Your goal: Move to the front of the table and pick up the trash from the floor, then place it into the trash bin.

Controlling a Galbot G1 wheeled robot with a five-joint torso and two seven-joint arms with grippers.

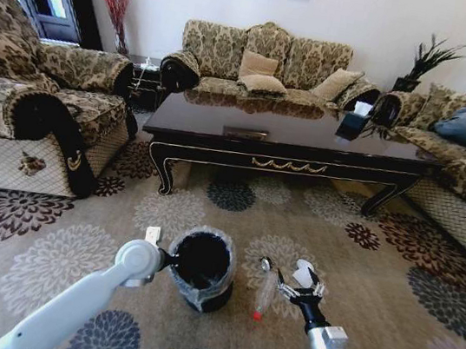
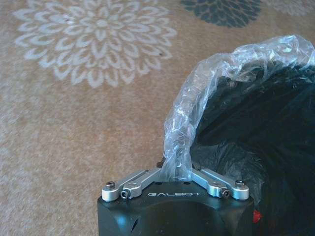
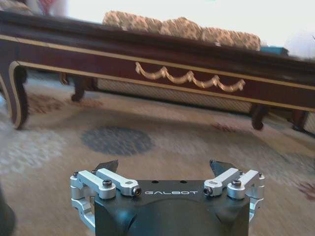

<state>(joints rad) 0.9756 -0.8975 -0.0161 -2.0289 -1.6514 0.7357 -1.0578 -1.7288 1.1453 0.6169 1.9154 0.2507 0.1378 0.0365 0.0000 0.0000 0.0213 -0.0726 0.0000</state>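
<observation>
Left wrist view: the left claw [image 2: 175, 173] is pinched shut on the plastic liner folded over the rim of the trash bin [image 2: 256, 128], evidently to steady the bin and keep its mouth presented while litter is dropped in. The bin stands upright on the floor [image 2: 74, 128].

In the head view the right claw [image 1: 303, 283] hangs low over the carpet just to the right of the bin, with its jaws spread wide and nothing between them. The clear bottle [image 1: 265, 292], red cap toward the robot, lies on the floor between bin and right claw, not yet lifted. A white object [image 1: 303, 275] sits at the claw's far side; it may be the paper wad, but this cannot be confirmed.

The surface [image 1: 291, 135] stands well beyond, its gold-ornamented apron facing the robot, so the approach appears complete.
</observation>
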